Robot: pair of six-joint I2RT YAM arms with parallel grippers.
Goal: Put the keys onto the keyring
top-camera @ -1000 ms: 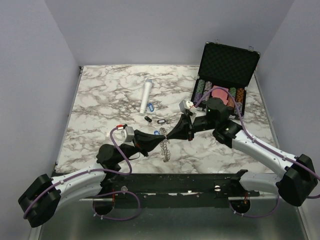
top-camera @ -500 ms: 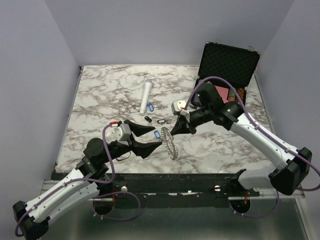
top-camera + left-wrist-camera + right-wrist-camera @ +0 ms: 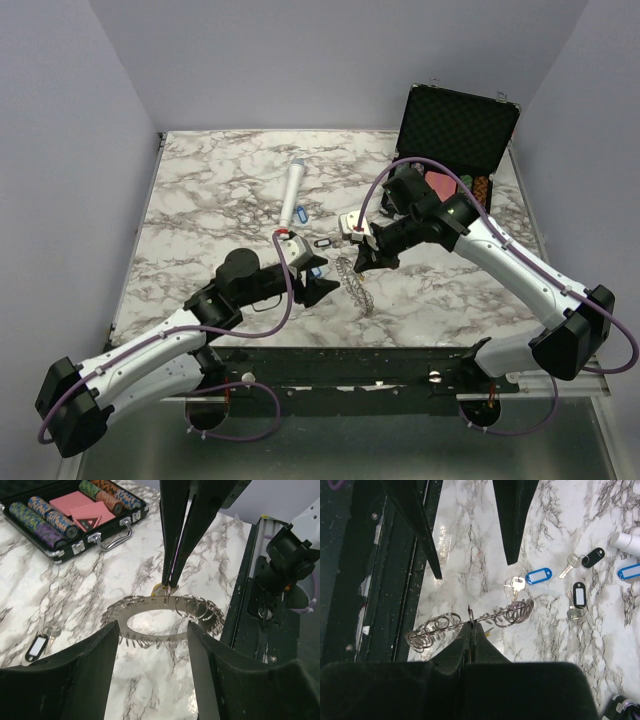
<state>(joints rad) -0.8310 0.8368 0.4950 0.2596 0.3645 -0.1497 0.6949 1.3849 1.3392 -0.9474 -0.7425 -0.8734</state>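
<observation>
The right gripper point(image 3: 471, 628) pinches the rim of the keyring point(image 3: 135, 602), jaws closed on the metal, holding it tilted near the front edge of the marble table point(image 3: 200, 200). The left gripper point(image 3: 325, 283) faces it with fingers point(image 3: 75, 675) spread wide and nothing between them, the ring just beyond their tips. The keys point(image 3: 321, 242) lie loose on the marble: a blue-tagged key point(image 3: 532, 577) closest to the ring, two black-tagged keys point(image 3: 592, 557) farther off, another blue tag point(image 3: 627, 571) beside the white cylinder point(image 3: 292, 192). An open poker chip case point(image 3: 455, 125) stands at the right rear.
</observation>
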